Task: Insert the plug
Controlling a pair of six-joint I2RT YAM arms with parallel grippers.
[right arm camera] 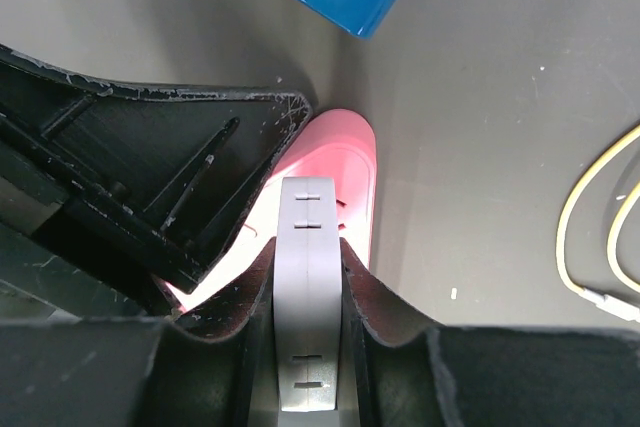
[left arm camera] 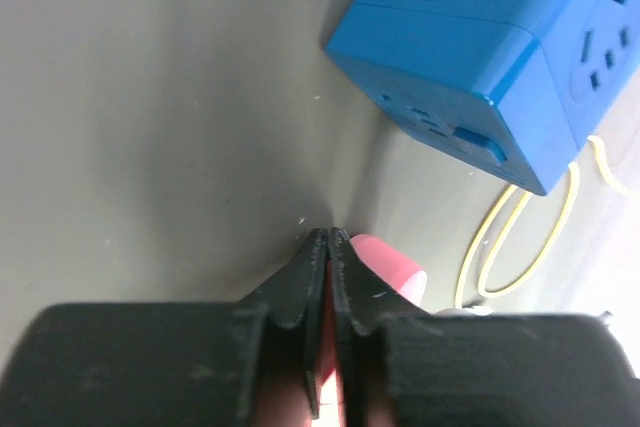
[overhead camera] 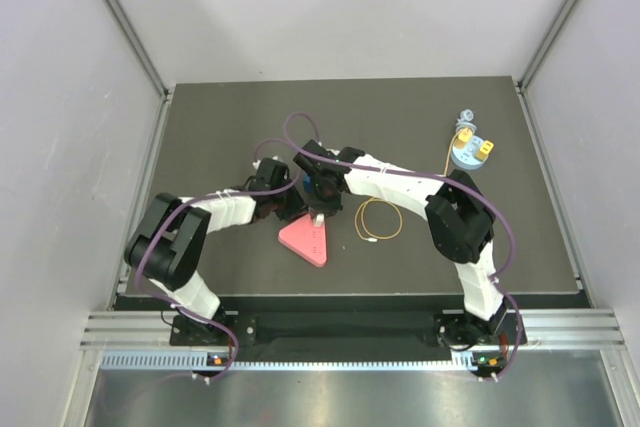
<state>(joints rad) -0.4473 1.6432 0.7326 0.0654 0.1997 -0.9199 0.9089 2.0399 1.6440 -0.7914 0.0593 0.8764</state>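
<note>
The plug [overhead camera: 462,134], a small yellow block on a thin yellow cable [overhead camera: 380,219], sits on a round blue base [overhead camera: 466,159] at the far right, away from both grippers. My right gripper [overhead camera: 316,209] is shut on a grey-white flat block [right arm camera: 308,297], held just above a pink triangular socket piece [overhead camera: 305,239]. My left gripper [overhead camera: 290,205] is shut, its tips [left arm camera: 331,235] over the pink piece [left arm camera: 390,267]; pink shows through the slit between its jaws. One left finger [right arm camera: 150,167] lies across the pink piece [right arm camera: 345,167], next to the right gripper [right arm camera: 308,245].
A blue socket cube [left arm camera: 470,47] stands just beyond the pink piece, mostly hidden under the arms from above. The cable loop [left arm camera: 500,247] lies right of the pink piece. A second yellow block [overhead camera: 483,150] without a cable sits on the round base. Walls enclose the dark mat.
</note>
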